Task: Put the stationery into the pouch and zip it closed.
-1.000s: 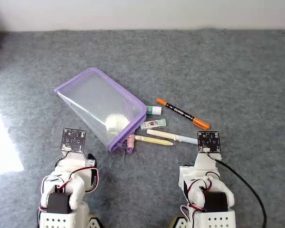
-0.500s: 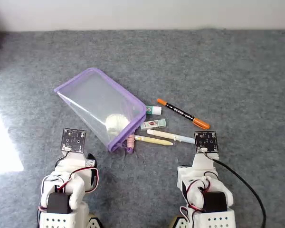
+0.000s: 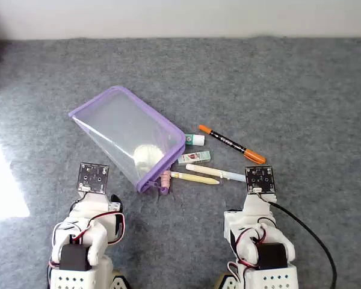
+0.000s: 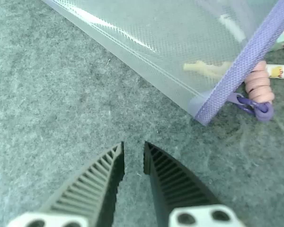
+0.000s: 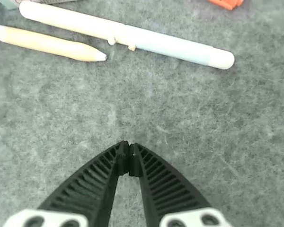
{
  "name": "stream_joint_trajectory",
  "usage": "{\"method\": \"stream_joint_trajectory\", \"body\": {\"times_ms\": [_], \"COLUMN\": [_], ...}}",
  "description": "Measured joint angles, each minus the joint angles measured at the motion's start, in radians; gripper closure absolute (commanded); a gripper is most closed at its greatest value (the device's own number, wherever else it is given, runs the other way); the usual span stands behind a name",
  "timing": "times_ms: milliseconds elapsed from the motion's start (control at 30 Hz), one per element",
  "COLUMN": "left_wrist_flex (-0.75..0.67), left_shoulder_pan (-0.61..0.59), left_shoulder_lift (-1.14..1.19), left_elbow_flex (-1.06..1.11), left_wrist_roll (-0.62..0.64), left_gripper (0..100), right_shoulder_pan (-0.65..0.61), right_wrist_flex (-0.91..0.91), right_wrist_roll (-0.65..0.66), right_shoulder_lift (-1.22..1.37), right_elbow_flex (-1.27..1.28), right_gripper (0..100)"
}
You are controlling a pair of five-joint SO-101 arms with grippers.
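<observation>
A clear pouch (image 3: 126, 133) with purple trim lies left of centre, its open edge facing several loose items: an orange marker (image 3: 231, 144), a small white tube (image 3: 194, 139), a green-labelled piece (image 3: 194, 158), a white pen (image 3: 218, 173) and a yellow pen (image 3: 194, 177). A pink zip charm (image 3: 165, 180) hangs at the pouch's near corner. My left gripper (image 4: 133, 153) hovers just short of the pouch (image 4: 180, 42), fingers only slightly apart and holding nothing. My right gripper (image 5: 128, 150) is shut and empty, a little short of the white pen (image 5: 128, 35) and yellow pen (image 5: 47, 43).
Grey carpet-like cloth (image 3: 301, 96) covers the table. A pale object (image 3: 145, 155) lies inside the pouch. The left arm's base (image 3: 84, 247) and the right arm's base (image 3: 260, 250) stand at the near edge, with a black cable (image 3: 316, 241) trailing off to the right.
The right arm has edged slightly left and toward the pens. The left arm and all the objects have stayed put.
</observation>
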Motion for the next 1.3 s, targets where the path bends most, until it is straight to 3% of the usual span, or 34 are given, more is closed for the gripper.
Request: {"method": "stream_joint_trajectory", "body": {"times_ms": [200, 333, 467, 867, 1100, 1300], "left_wrist_flex": [0.000, 0.000, 0.000, 0.000, 0.000, 0.000], "left_shoulder_pan": [0.000, 0.000, 0.000, 0.000, 0.000, 0.000], "left_shoulder_lift": [0.000, 0.000, 0.000, 0.000, 0.000, 0.000], "left_elbow_flex": [0.000, 0.000, 0.000, 0.000, 0.000, 0.000], "left_wrist_roll": [0.000, 0.000, 0.000, 0.000, 0.000, 0.000], "left_gripper": [93, 93, 93, 93, 93, 93], "right_shoulder_pan": [-0.025, -0.031, -0.044, -0.232, -0.256, -0.256], "right_wrist_flex": [-0.057, -0.245, -0.417, -0.459, -0.459, -0.465], "right_wrist_roll": [0.086, 0.210, 0.238, 0.298, 0.341, 0.342], "right_shoulder_lift": [0.000, 0.000, 0.000, 0.023, 0.304, 0.753], "right_elbow_flex": [0.000, 0.000, 0.000, -0.043, -0.284, -0.560], "right_gripper": [99.1, 99.1, 99.1, 99.1, 99.1, 99.1]}}
